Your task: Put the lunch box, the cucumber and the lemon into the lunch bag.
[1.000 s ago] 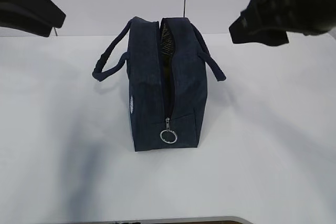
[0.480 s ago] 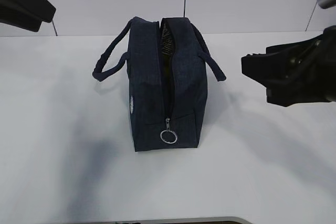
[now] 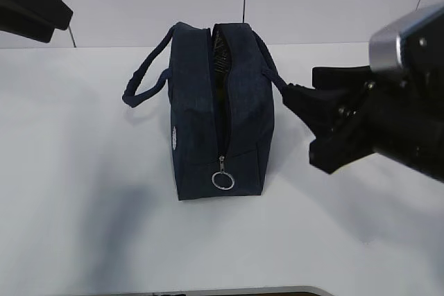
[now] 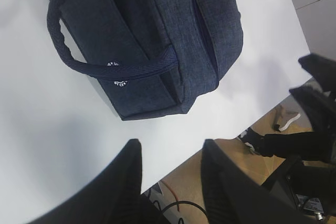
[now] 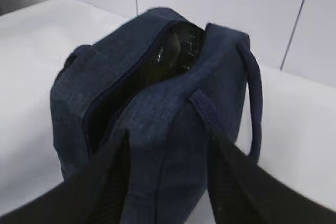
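Navy fabric lunch bag (image 3: 218,112) stood on the white worktop (image 3: 83,171) with its zip open, ready for filling. Right end effector (image 5: 167,182) was spread wide just beside the bag's handle, likely to hold it; left end effector (image 4: 170,174) hung open, far off.

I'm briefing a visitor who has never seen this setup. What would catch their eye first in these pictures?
First, the dark navy lunch bag standing mid-table, its top zip open so the silver lining shows, a metal ring pull hanging at its near end. Next, the right gripper, jaws apart, looming just right of the bag beside its handle. The left gripper hangs open above the bare white table.
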Controlling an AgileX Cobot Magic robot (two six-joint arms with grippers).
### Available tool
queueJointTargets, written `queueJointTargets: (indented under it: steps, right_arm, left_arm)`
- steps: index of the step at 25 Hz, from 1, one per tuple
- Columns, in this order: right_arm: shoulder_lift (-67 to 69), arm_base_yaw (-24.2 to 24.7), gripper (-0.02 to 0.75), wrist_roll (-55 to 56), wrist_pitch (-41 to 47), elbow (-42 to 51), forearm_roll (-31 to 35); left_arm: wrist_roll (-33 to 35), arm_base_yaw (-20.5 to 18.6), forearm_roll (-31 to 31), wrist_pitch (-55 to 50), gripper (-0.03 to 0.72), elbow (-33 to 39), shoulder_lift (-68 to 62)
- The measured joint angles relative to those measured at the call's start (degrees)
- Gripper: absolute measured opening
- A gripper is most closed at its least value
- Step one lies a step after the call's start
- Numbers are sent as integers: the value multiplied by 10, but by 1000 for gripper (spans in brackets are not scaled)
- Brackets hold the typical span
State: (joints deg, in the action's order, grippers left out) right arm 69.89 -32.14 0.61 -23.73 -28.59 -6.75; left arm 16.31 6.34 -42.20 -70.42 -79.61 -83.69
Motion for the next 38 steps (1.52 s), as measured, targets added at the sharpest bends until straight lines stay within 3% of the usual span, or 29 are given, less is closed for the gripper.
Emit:
queueJointTargets:
  steps: [4, 18, 38]
  right_arm:
    - [40, 0, 369, 41, -158, 71, -47]
    - [290, 0, 369, 61, -400, 103, -96]
    - [438, 0, 369, 62, -418, 15, -112]
  left_arm:
    - [-1, 0, 0, 0, 255, 0, 0]
    - [-13, 0, 0, -1, 255, 0, 0]
    - [-13, 0, 0, -1, 255, 0, 0]
